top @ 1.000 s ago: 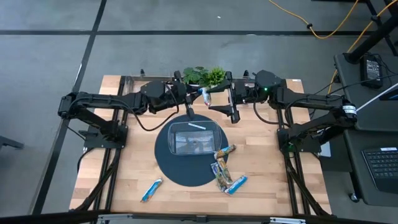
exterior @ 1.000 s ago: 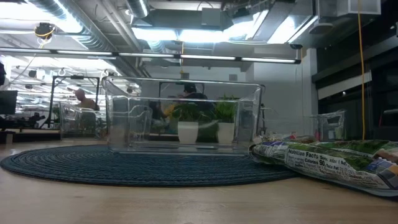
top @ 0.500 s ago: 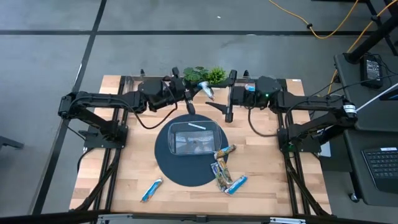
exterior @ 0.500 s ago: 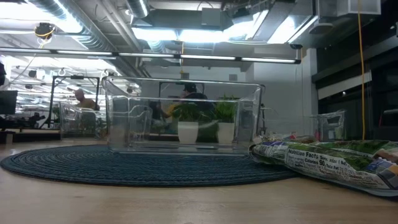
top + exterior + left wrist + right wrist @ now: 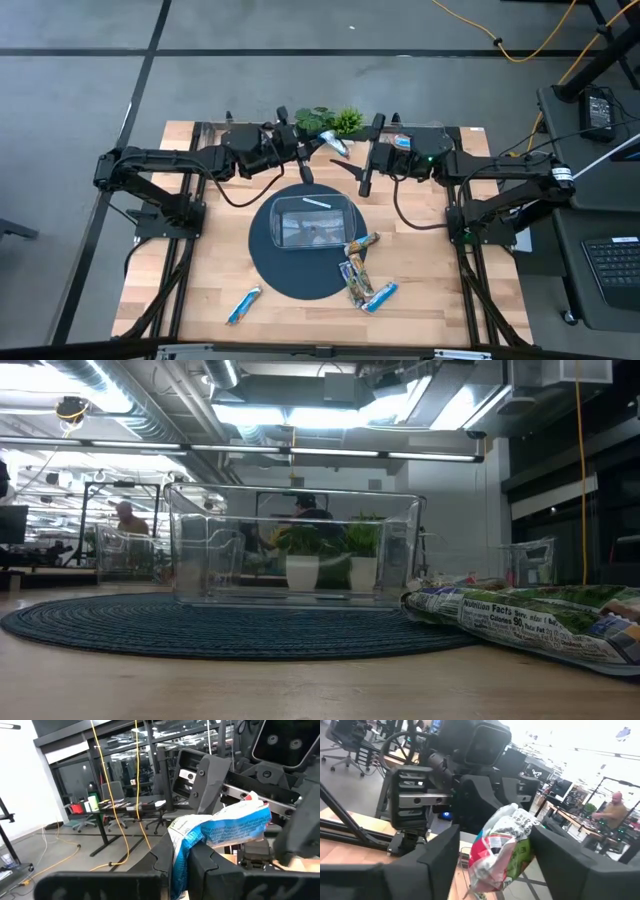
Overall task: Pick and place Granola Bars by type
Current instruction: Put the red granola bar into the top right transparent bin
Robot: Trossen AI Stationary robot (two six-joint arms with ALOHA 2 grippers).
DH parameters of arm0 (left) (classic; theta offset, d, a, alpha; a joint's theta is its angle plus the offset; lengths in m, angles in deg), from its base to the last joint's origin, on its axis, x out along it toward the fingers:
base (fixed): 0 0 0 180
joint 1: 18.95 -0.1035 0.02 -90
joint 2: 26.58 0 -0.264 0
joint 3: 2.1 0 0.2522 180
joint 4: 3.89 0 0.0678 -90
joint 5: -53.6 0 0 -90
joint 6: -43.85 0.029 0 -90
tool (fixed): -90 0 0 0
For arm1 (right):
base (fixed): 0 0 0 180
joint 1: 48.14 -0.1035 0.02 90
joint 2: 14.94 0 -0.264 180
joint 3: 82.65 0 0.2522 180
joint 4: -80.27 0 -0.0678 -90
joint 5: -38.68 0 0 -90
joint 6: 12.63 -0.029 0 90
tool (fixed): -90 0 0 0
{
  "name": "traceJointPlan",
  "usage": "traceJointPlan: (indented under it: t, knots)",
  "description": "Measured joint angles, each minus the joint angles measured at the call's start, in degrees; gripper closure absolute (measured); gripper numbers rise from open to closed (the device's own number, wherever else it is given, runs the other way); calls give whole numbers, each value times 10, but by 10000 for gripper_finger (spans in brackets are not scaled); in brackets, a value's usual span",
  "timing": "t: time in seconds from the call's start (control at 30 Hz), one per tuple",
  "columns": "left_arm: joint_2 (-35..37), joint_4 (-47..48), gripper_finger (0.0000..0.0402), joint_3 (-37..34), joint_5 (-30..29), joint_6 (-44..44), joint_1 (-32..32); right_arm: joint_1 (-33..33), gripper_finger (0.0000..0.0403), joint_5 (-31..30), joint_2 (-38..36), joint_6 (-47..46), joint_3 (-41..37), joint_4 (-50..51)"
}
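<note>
A crumpled granola bar in a blue-and-white wrapper (image 5: 225, 825), with red and green at its free end (image 5: 502, 845), hangs high above the table's far middle (image 5: 337, 147). My left gripper (image 5: 180, 857) (image 5: 312, 150) is shut on it. My right gripper (image 5: 495, 852) (image 5: 352, 162) faces it from the right, open, with one finger on either side of the bar's free end. More bars lie on the table: four by the mat's right edge (image 5: 360, 245) (image 5: 352, 280) (image 5: 380, 297) and a blue one (image 5: 243, 305) on the wood. My left gripper pinches one end of the bar (image 5: 176, 851) between its two fingers, which come about level from the table's left. The rest of the bar sticks out past the fingertips toward my right gripper, bent and lifted clear of the table. My right gripper's fingers (image 5: 555, 855) flank the free end; whether they touch it, I cannot tell.
A clear bin (image 5: 305, 222) (image 5: 295, 545) stands on a dark round mat (image 5: 270, 265) at the table's middle. Two potted plants (image 5: 330, 122) stand at the far edge. A bar's printed wrapper (image 5: 530, 622) lies by the mat in the low view.
My right gripper has rolled about its own line and swung a little toward the table's far edge, closer to the bar in my left gripper. The bar stays lifted in the left gripper.
</note>
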Motion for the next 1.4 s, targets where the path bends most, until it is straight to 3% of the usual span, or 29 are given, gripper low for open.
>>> traceJointPlan:
  t: [0.37,0.5,0.63,0.8,1.0,1.13,1.4]
  knots:
    - [1,13,382,0,7,0,1,1,323,-14,0,0,0,0]
    - [1,14,368,0,9,-3,1,0,362,-25,-3,8,0,0]
    - [11,37,342,1,25,-29,1,0,362,-33,-9,20,-1,2]
    - [64,155,296,1,39,-61,13,3,351,-106,-27,24,-1,23]
    - [140,229,256,1,-35,-61,28,7,367,-141,-63,24,-1,85]
    - [160,241,247,1,-59,-68,32,7,360,-181,-83,21,-1,132]
    - [141,248,253,1,-43,-82,31,7,371,-261,-106,19,-1,215]
